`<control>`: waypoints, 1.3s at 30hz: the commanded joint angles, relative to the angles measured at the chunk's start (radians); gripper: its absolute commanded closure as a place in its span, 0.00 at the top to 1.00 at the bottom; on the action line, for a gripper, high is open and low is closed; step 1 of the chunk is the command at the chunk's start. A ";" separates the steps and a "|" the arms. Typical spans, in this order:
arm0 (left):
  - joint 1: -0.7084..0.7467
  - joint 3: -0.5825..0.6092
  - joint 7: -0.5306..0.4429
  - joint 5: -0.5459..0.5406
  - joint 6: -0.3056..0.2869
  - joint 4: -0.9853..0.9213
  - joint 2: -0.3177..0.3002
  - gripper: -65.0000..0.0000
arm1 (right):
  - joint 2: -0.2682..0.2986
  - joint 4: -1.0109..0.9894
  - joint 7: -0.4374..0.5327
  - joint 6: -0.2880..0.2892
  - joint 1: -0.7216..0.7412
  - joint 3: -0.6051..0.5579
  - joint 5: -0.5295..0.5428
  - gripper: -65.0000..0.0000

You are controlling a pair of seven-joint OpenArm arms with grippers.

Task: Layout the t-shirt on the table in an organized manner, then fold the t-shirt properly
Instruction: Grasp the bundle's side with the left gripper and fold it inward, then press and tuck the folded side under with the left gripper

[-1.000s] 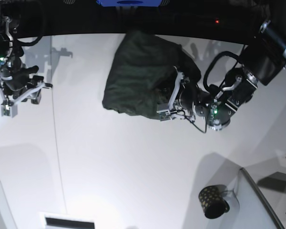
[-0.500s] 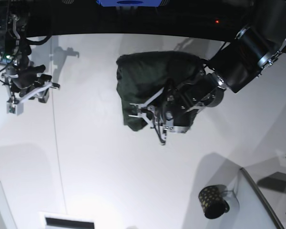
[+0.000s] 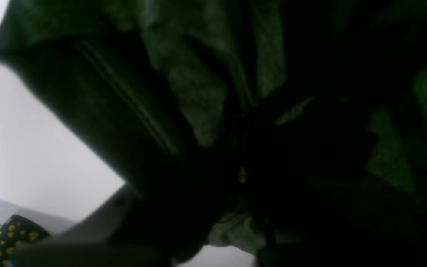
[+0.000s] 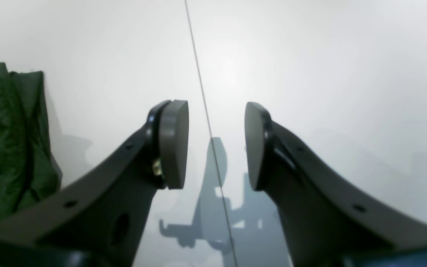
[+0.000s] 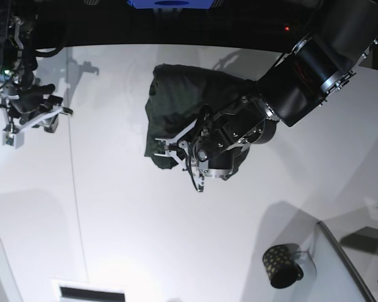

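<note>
The shirt (image 5: 183, 104) is bunched in a dark green lump at the far middle of the table (image 5: 176, 239), nowhere near laid out; the left gripper (image 5: 183, 157) sits right at its near edge, jaws pinched nearly shut on a fold of it, I'd say; the right gripper (image 5: 31, 123) hangs well off to the left, jaws half apart and empty, shirt lying to its right; so the left arm is far closer.

base looks down from overhead; wrist views close, sharing the t-shirt (image 5: 183, 94)
</note>
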 commanded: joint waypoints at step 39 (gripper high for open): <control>-0.047 -0.145 0.013 -0.200 -0.001 -0.285 0.196 0.00 | 0.014 0.017 0.024 0.003 0.006 0.005 -0.003 0.36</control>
